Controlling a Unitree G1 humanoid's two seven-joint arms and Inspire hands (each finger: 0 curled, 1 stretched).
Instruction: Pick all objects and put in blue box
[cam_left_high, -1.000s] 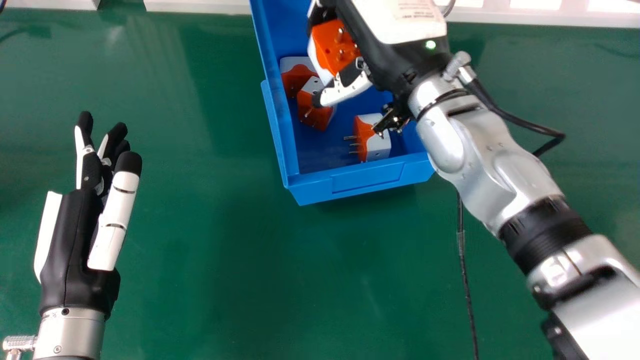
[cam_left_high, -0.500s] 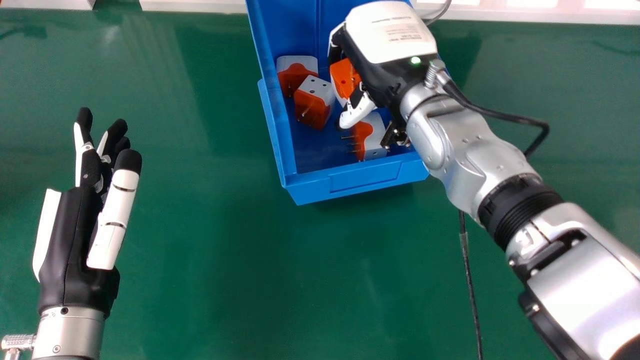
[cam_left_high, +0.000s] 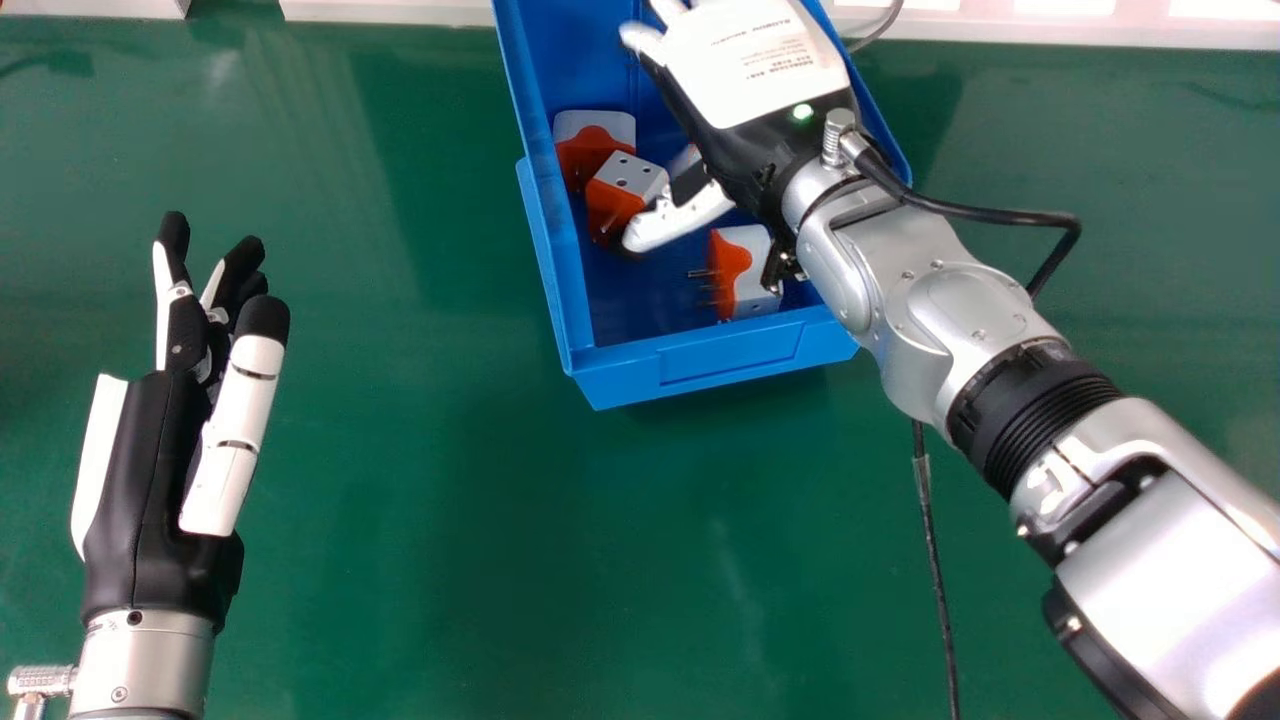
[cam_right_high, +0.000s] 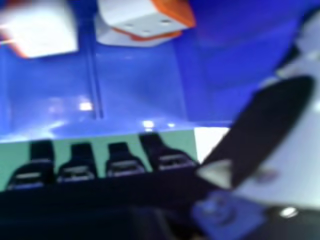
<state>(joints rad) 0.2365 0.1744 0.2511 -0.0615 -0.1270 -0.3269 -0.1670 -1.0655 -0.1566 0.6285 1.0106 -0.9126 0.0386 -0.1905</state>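
Fingers (cam_right_high: 172, 160) of your right hand (cam_left_high: 735, 125) are apart and empty, over the blue box (cam_left_high: 730, 358) in the upper middle; your left hand (cam_left_high: 140, 480), at left, also has fingers apart.

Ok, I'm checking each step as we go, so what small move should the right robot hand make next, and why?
Probably a gentle lift of the right robot hand, up and away from the blue box: it looks open, with nothing held between fingers and thumb, and orange-and-white plug adapters already lie inside.
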